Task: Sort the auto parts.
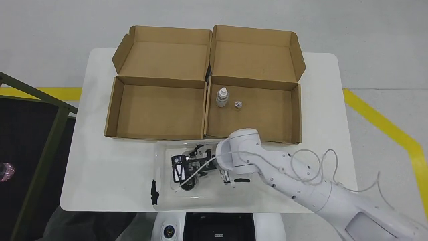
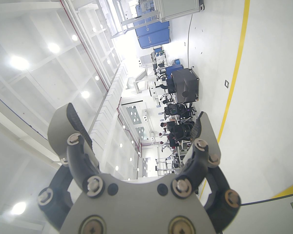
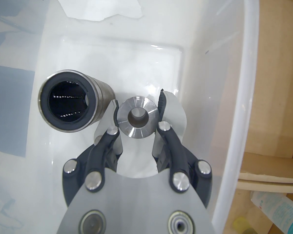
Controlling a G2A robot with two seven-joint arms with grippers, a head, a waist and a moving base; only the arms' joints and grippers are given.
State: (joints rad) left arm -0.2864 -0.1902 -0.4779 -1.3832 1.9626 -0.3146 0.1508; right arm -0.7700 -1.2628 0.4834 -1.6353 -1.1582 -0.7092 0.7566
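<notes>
Gripping shiny slotted steel collet point(image 3: 137, 130), hollow centre: right tool point(image 3: 138, 106); left tool point(image 2: 136, 112) wide.

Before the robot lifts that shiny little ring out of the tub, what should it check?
1. Right hand pads either side of the small metal sleeve: ok.
2. Grip firm enough to lift: cannot tell.
3. Space around the sleeve: not ok, the big bearing crowds one finger.
4. Cardboard box holding the bottle open, floor mostly bare: ok.
5. Left hand open, away from the tub: ok.
</notes>
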